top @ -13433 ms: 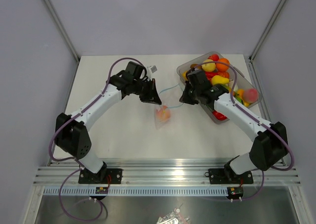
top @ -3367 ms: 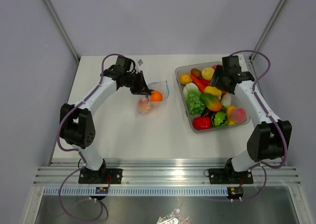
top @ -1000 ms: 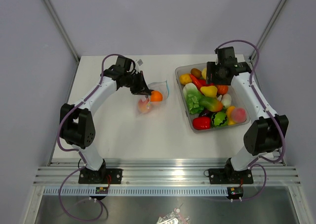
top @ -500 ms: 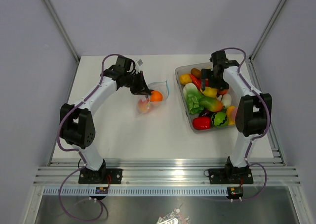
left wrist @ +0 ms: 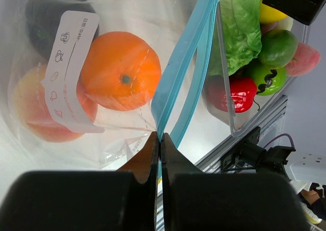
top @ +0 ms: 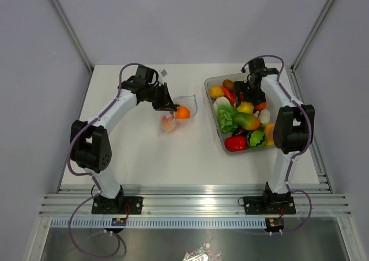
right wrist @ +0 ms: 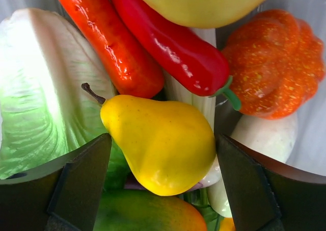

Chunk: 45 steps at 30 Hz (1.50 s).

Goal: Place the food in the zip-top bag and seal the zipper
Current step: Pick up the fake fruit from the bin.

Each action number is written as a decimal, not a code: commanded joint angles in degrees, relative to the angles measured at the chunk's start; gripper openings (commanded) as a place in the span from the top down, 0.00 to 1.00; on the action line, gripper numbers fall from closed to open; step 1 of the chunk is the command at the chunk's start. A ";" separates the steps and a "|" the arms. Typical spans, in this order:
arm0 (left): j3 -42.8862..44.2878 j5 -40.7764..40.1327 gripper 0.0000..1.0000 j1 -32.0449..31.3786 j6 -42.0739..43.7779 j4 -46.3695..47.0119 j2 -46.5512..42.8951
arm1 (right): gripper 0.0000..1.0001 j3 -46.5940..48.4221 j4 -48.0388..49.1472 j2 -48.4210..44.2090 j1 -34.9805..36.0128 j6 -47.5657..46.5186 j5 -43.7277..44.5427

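Top external view: two arms, one zip-top bag [top: 189, 101] and one clear tray [top: 211, 108] sit on the tabletop [top: 144, 151]. The bag lies left of the tray and holds three items, one orange [top: 183, 112], one peach and one dark round item. Its long axis runs diagonally, closed end toward the near left and mouth toward the tray. In the left wrist view, the zipper [left wrist: 186, 62] runs straight away from the left end effector [left wrist: 159, 139], which is pinched narrow on the strip. The right end effector [right wrist: 162, 154] is spread wide inside the tray, one finger on each side of one yellow pear [right wrist: 163, 139].
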 commanded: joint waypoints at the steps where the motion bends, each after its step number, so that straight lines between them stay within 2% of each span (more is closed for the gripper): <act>1: 1.99 -0.22 1.00 -0.24 -0.07 1.14 0.74 | 0.13 2.95 -0.39 0.92 0.13 -1.37 -3.71; 5: 1.99 -0.22 1.00 -0.24 -0.07 1.31 0.56 | 0.19 2.51 -0.56 0.66 0.13 -1.02 -4.25; 8: 1.90 -0.22 1.00 -0.24 -0.16 1.31 0.65 | 0.04 1.71 -0.21 -0.05 0.13 -0.66 -4.51; 10: 1.90 -0.13 1.00 -0.24 -0.25 1.40 0.74 | 0.01 1.71 -0.39 0.22 0.22 -0.57 -4.42; 13: 1.90 -0.13 1.00 -0.24 -0.33 1.40 0.74 | 0.02 1.71 -0.48 1.18 0.22 -0.49 -4.16; 15: 2.08 -0.13 1.00 -0.24 -0.42 1.49 0.74 | 0.07 1.45 -0.48 1.45 0.13 -0.49 -3.89; 17: 2.08 -0.04 1.00 -0.24 -0.51 1.49 0.74 | 0.17 1.36 -0.56 1.36 0.13 -0.05 -3.28; 18: 2.25 -0.13 1.00 -0.33 -0.60 1.58 0.74 | 0.28 1.45 -0.56 1.19 0.13 0.21 -2.93; 21: 2.25 -0.04 1.00 -0.33 -0.51 1.31 0.74 | 0.46 0.93 0.05 -1.00 0.13 1.18 -0.56; 24: 2.34 -0.13 1.00 -0.33 -0.25 1.22 0.74 | 0.52 0.49 0.58 -4.87 0.13 2.24 2.25; 32: 2.34 -0.13 1.00 -0.33 -0.34 1.22 0.47 | 0.57 -1.36 1.37 -13.75 0.13 6.98 4.98; 38: 2.08 0.22 1.00 -0.33 -0.42 1.49 0.47 | 0.59 -4.35 3.47 -19.99 0.74 10.14 2.97; 45: 2.17 0.13 1.00 -0.33 -0.51 1.49 0.21 | 0.59 -3.21 3.91 -23.68 10.66 12.87 4.81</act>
